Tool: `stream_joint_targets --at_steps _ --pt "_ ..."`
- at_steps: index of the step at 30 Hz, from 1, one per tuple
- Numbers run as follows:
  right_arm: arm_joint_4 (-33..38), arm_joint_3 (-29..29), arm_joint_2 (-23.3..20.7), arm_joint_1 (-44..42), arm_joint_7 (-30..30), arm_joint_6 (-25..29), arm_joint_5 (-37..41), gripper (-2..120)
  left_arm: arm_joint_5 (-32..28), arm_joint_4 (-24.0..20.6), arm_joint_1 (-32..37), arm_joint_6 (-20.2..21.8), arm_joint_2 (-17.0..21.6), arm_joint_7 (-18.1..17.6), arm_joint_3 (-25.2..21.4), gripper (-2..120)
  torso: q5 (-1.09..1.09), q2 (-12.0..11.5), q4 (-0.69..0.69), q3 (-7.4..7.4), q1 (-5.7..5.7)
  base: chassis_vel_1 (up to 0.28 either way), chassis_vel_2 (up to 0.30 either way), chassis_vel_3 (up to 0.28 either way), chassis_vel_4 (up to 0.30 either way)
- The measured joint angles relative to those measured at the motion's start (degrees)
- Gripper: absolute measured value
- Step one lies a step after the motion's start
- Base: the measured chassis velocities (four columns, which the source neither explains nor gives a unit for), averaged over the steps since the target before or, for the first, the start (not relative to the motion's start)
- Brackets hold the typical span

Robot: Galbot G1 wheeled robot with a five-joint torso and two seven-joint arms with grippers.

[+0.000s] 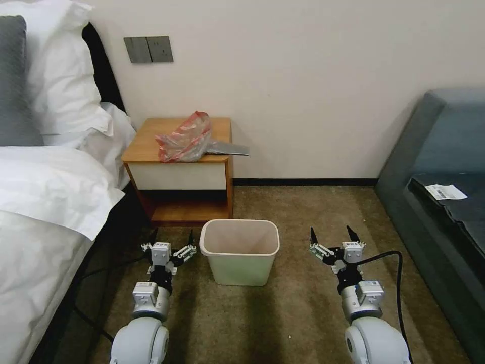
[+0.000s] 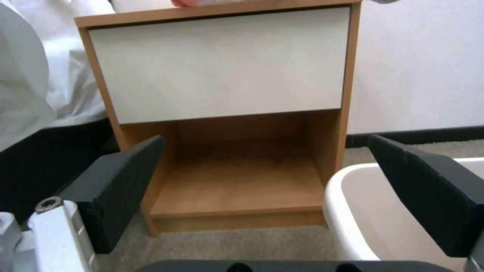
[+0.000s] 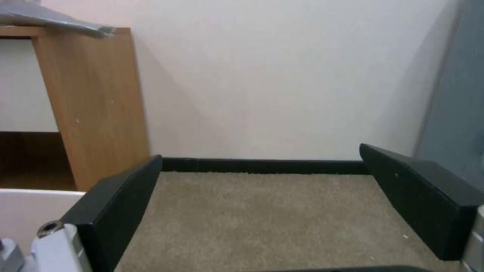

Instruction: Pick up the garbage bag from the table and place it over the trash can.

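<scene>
The garbage bag (image 1: pixel 183 138) lies crumpled on the table (image 1: pixel 151 143), translucent with red along its rim; a grey flap (image 1: pixel 230 148) of it hangs over the table's right edge (image 3: pixel 55 20). Below the table, on the carpet, stands the cream trash can (image 1: pixel 239 251), empty (image 2: pixel 353 211). My left gripper (image 1: pixel 173 235) hovers low just left of the can, open, facing the table's lower shelf (image 2: pixel 237 181). My right gripper (image 1: pixel 332 234) sits low to the can's right, open, facing the wall, with nothing between its fingers (image 3: pixel 121 204).
A bed with white linen (image 1: pixel 45 202) lines the left side, close to my left arm. A dark grey sofa (image 1: pixel 444 172) stands at the right. A black cable (image 1: pixel 394 273) loops by my right arm. Open carpet lies in front of the can.
</scene>
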Motion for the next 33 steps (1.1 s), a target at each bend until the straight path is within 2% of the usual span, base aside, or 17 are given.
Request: stream_joint_targets --at_steps 33 --pt "0.00 0.00 0.00 0.00 0.00 0.00 0.00 100 0.00 0.00 0.00 0.00 0.00 0.00 0.00 100 0.00 0.00 0.00 0.00 0.00 0.000 0.000 0.000 0.000"
